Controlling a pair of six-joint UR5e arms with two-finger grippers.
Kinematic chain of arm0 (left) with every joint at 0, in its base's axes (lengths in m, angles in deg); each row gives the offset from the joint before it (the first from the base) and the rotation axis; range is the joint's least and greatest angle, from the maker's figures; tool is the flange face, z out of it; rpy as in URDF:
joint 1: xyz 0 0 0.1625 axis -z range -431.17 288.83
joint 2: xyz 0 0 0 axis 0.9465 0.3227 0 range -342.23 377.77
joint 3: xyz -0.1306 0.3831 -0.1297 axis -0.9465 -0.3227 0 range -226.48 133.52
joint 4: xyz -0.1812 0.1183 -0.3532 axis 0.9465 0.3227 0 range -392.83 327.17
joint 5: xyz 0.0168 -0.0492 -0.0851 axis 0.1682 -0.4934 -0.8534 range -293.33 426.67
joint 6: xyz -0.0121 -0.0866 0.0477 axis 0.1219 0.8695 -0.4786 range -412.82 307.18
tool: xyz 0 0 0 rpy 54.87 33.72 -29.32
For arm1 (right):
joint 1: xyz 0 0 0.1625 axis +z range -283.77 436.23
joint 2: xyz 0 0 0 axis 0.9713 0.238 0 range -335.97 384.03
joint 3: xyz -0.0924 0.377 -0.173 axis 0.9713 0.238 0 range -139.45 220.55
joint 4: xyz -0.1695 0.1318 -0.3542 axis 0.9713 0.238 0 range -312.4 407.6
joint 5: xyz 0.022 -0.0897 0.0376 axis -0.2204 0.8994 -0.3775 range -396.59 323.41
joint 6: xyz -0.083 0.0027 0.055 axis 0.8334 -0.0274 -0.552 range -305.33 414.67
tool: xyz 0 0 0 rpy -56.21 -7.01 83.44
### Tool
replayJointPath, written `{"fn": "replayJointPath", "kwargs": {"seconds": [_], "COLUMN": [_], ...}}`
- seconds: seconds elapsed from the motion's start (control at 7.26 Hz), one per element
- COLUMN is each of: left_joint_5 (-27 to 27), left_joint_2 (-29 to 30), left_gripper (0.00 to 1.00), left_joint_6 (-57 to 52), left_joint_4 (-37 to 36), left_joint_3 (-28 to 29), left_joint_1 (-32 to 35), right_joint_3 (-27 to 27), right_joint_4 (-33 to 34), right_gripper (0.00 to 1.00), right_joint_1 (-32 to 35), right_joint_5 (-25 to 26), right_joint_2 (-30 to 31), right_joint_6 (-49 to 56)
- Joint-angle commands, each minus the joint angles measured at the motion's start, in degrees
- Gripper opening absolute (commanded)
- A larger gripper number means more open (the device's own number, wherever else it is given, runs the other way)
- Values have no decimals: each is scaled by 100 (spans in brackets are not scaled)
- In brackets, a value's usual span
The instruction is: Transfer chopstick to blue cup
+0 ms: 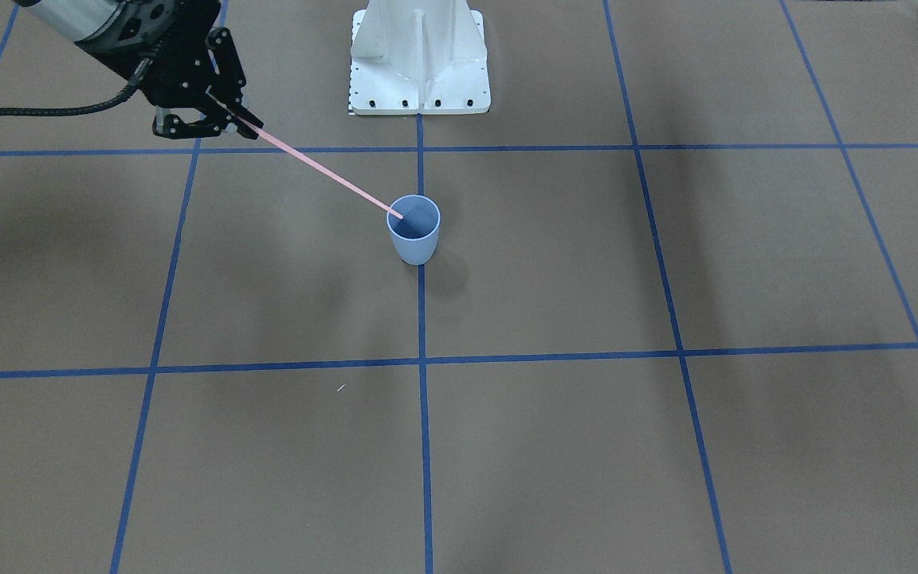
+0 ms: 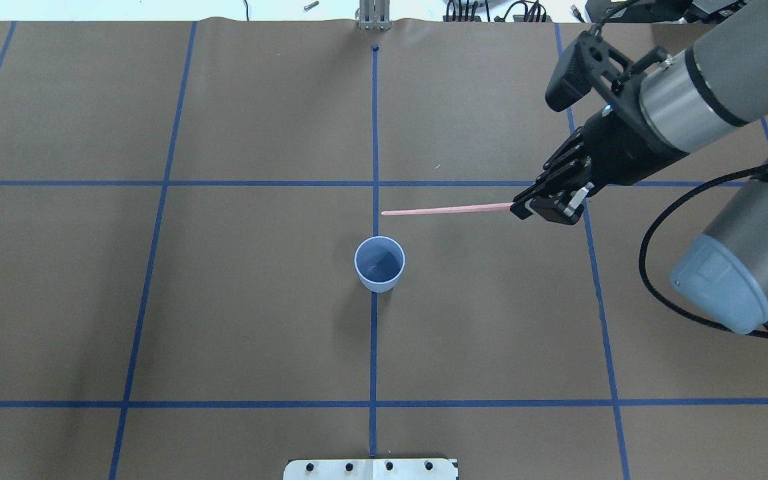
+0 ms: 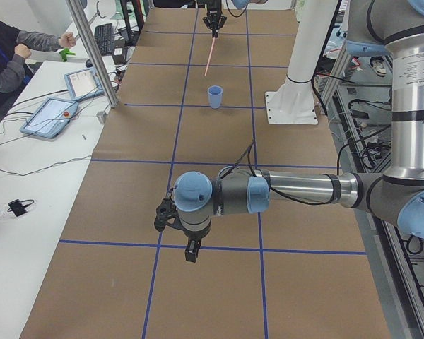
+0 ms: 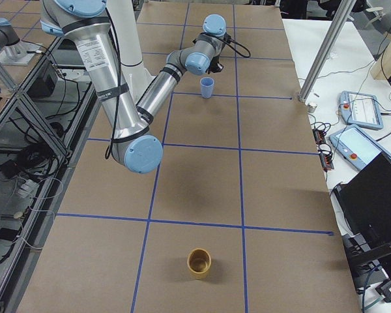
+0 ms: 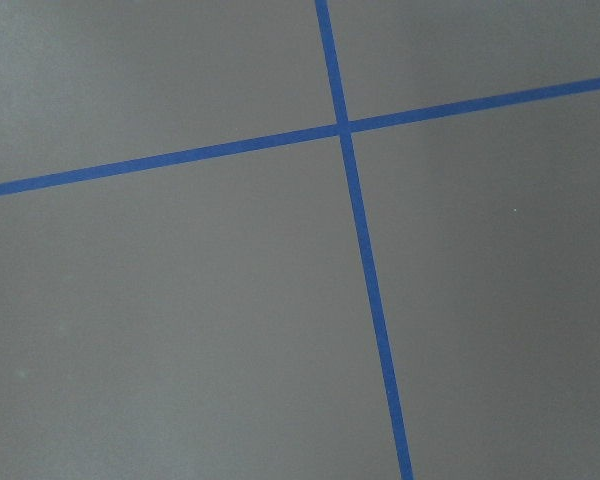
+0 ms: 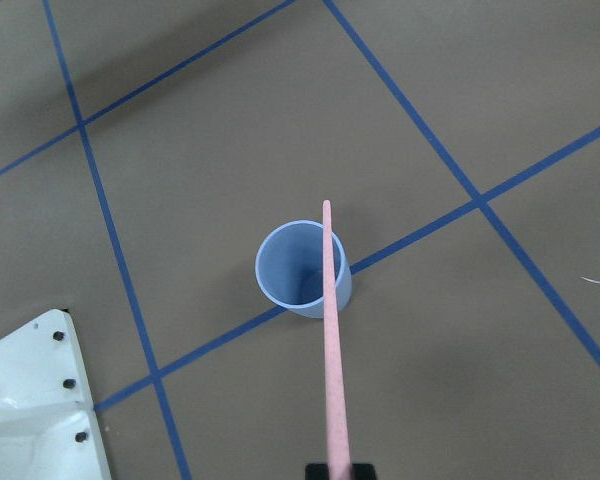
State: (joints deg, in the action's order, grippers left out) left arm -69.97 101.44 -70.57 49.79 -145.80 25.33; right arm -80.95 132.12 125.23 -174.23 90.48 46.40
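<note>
My right gripper [image 2: 524, 207] is shut on one end of the thin pink chopstick [image 2: 447, 210]. The stick slants down from the fingers toward the light blue cup [image 2: 379, 263], which stands upright on the centre tape line. In the front-facing view the chopstick [image 1: 323, 171] ends over the mouth of the cup [image 1: 413, 231]. The left side view shows the chopstick [image 3: 209, 55] tip still in the air above the cup [image 3: 215, 97]. In the right wrist view the chopstick [image 6: 330, 330] crosses the cup [image 6: 302, 270]. My left gripper [image 3: 191, 248] hovers over the table far from the cup; I cannot tell its state.
The white robot base plate [image 1: 419, 72] sits just behind the cup. A tan cup [image 4: 199, 263] stands at the table's right end. A metal post [image 3: 92, 56], tablets and a seated person [image 3: 7, 56] are beside the table. Blue tape lines grid the brown surface.
</note>
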Motion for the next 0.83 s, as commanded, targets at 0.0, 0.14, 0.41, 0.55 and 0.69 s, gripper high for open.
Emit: {"fn": "replayJointPath", "kwargs": {"seconds": [0.0, 0.14, 0.41, 0.55, 0.69], "left_joint_5": [-38, -38, -38, -38, -38], "left_joint_2": [8, 0, 8, 8, 8], "left_gripper": [98, 98, 98, 98, 98], "left_joint_6": [0, 0, 17, 18, 18], "left_joint_4": [9, 9, 9, 9, 9], "left_joint_3": [97, 97, 97, 97, 97], "left_joint_1": [0, 0, 0, 0, 0], "right_joint_3": [-41, -41, -76, -154, -294], "right_joint_4": [56, 170, 626, 793, 1021], "right_gripper": [0, 0, 0, 0, 0], "right_joint_1": [-443, -470, -496, -558, -715], "right_joint_5": [657, 790, 1186, 1205, 1370], "right_joint_2": [-124, -133, -133, -133, -142], "right_joint_6": [-281, -281, -246, -159, -149]}}
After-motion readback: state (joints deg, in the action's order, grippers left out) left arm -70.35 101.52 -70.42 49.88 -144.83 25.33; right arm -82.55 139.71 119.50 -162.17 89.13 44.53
